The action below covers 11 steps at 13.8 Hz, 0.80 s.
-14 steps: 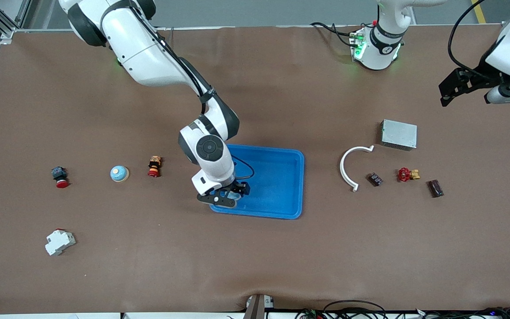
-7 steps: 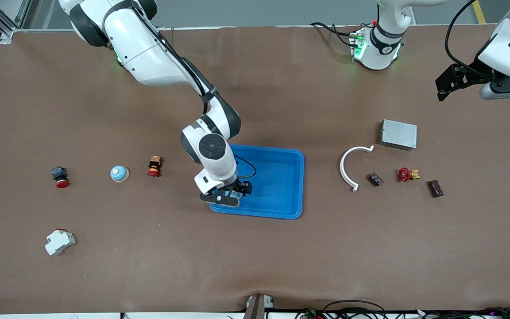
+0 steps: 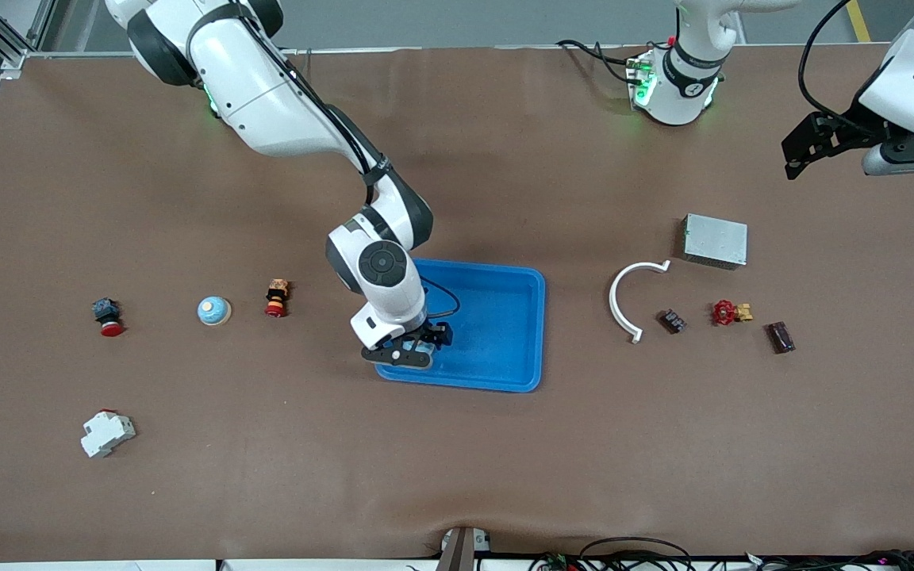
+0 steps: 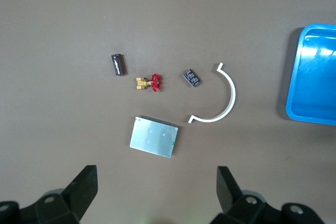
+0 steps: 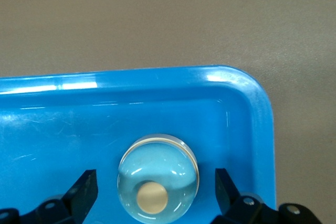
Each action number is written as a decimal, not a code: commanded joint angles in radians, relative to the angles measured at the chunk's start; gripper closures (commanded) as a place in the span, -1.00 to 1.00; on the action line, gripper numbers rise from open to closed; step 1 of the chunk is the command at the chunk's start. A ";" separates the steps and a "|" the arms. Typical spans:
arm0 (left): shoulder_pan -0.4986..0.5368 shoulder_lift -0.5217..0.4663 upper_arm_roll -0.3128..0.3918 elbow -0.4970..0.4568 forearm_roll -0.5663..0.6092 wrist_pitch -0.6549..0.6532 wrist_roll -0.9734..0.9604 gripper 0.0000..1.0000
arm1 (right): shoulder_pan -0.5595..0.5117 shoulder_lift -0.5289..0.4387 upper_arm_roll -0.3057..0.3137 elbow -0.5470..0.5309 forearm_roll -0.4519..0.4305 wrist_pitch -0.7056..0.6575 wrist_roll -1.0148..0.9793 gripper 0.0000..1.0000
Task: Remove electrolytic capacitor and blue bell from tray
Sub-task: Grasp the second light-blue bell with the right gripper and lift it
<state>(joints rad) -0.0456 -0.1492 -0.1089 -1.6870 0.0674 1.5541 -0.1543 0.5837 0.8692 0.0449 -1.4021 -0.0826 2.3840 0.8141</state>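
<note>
Blue plastic fills the right wrist view: the tray (image 5: 157, 103) with a pale blue dome-shaped bell (image 5: 158, 178) sitting in one corner, directly between the spread fingers (image 5: 84, 192) of the right hand (image 3: 417, 349). Neither finger touches the bell yet; a gap shows on each side, so nothing is pinched. The bell is round, so no long axis matters; what counts is that it lies centred under this hand, close to the tray's rim, which may crowd one finger as the hand closes. The left hand (image 4: 155, 195) waits spread and empty, high over the bench's left-arm end, well apart from the tray. Below it lies a dark cylinder (image 4: 118, 64), probably the electrolytic capacitor, already out of the tray beside a red valve (image 4: 151, 83)
</note>
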 commanded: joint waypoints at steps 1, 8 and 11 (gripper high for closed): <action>0.000 -0.013 0.012 -0.014 -0.023 0.006 0.016 -1.00 | 0.008 0.016 -0.004 0.028 -0.019 -0.002 0.002 -0.03; 0.001 -0.010 0.009 -0.013 -0.023 0.027 0.016 -1.00 | 0.008 -0.002 0.001 0.029 -0.011 -0.011 0.000 0.79; 0.001 -0.010 0.003 -0.008 -0.009 0.027 0.021 -1.00 | 0.013 -0.085 0.006 0.012 -0.011 -0.098 -0.035 0.79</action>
<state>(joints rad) -0.0454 -0.1486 -0.1060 -1.6902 0.0674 1.5707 -0.1543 0.5870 0.8600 0.0513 -1.3775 -0.0829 2.3657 0.8006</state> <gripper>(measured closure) 0.000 0.366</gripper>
